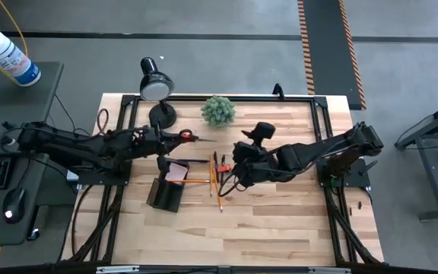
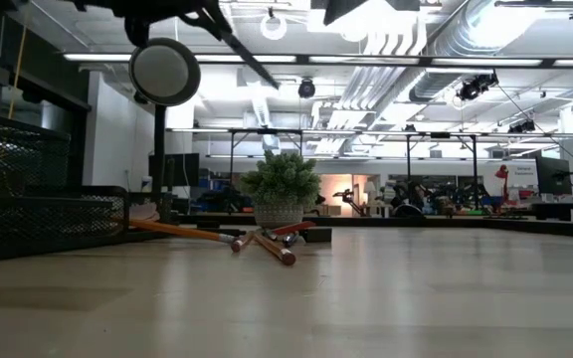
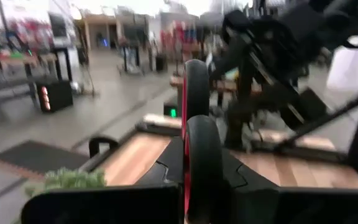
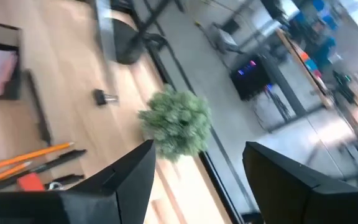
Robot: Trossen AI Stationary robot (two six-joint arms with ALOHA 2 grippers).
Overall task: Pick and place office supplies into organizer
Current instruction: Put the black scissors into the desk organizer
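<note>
My left gripper (image 1: 175, 138) hangs above the table in front of the lamp's base, shut on the red-handled scissors (image 1: 188, 135). Their thin blades point toward the table's right. My right gripper (image 1: 238, 157) stands open above the loose supplies, its fingers wide apart (image 4: 197, 165) with nothing between them. Yellow-orange pencils (image 1: 204, 181) and dark pens (image 1: 198, 161) lie crossed on the wood mid-table. A small black binder clip (image 4: 104, 96) lies nearer the plant. The black organizer (image 1: 162, 196) stands left of the pencils, with a pink sticky-note pad (image 1: 177, 172) in its far compartment. My left gripper pinches the scissors at their handle end (image 3: 194, 134) between its two fingers, coming in level from the table's left. The handle loops stand on edge between the fingers. The scissors are lifted clear of the table and tilted downward, with the blades pointing away from the gripper.
A black desk lamp (image 1: 157, 82) stands at the far left of the table and a green spiky plant (image 1: 218, 111) at the far middle. The near half of the wooden table (image 1: 242, 236) is bare wood. A black frame runs along the table's edges.
</note>
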